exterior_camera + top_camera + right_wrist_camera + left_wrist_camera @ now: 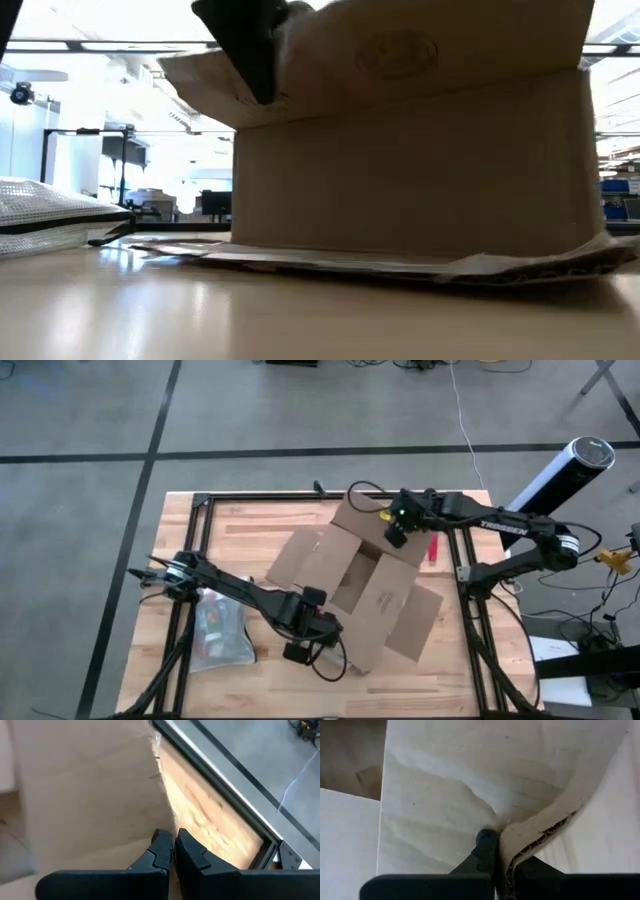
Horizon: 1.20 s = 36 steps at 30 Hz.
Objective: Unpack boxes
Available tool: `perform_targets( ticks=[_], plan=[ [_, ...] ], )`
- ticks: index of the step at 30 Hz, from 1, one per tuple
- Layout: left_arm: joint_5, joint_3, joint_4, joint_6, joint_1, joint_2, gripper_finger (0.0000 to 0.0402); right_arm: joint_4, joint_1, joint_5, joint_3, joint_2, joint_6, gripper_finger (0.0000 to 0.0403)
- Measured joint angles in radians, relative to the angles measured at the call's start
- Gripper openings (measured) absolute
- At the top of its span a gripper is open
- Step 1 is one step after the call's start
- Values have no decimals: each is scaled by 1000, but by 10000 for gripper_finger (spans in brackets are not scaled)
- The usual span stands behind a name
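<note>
Cardboard box (365, 585) sits open near the middle of the wooden table (480, 680), its flaps splayed outward on every side. At the box's near edge, the left gripper (501, 851) is clamped on one flap, whose corrugated edge shows pinched and buckled between the dark fingers. At the box's far edge, the right gripper (173, 844) hangs by a flap with its fingers closed on the flap's edge. A red utility knife (433, 548) lies on the table just beside the box's right side. A translucent zip pouch (218, 628) rests on the table to the left of the box, under the left arm.
</note>
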Motion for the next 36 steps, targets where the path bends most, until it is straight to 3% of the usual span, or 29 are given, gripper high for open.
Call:
perform_targets(
  ticks=[9,16,21,25,30,36],
  plan=[
    [-16,-1,-20,-22,1,-69,29,18,4,-79,-92,16,1,1],
    [-160,-1,-65,-148,8,-205,91,83,6,-119,-95,11,-1,1],
    [-356,-1,7,-182,29,-309,144,116,13,-131,-95,10,3,1],
    [-378,-1,93,-185,89,-348,174,127,14,-134,-95,10,1,0],
    [-381,-1,145,-178,173,-350,181,146,14,-133,-95,9,-14,0],
    [-369,-1,221,-167,229,-355,162,147,14,-129,-95,9,-35,0]
  ],
)
